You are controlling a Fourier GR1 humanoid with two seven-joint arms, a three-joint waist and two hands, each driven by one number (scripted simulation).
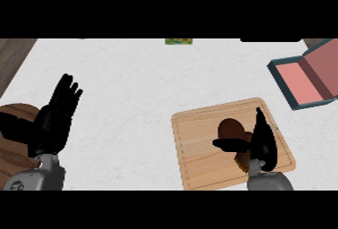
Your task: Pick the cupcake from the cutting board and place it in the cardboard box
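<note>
counter (145,89) bare between cutting board (198,147) and box (307,78) | box open-topped

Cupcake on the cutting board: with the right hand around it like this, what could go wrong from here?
1. The right robot hand hides most of the cupcake, so its hold cannot be judged; it might tip when lifted.
2. The cardboard box sits at the counter's far right, partly cut off by the view's edge, so placing could miss its opening.
</note>
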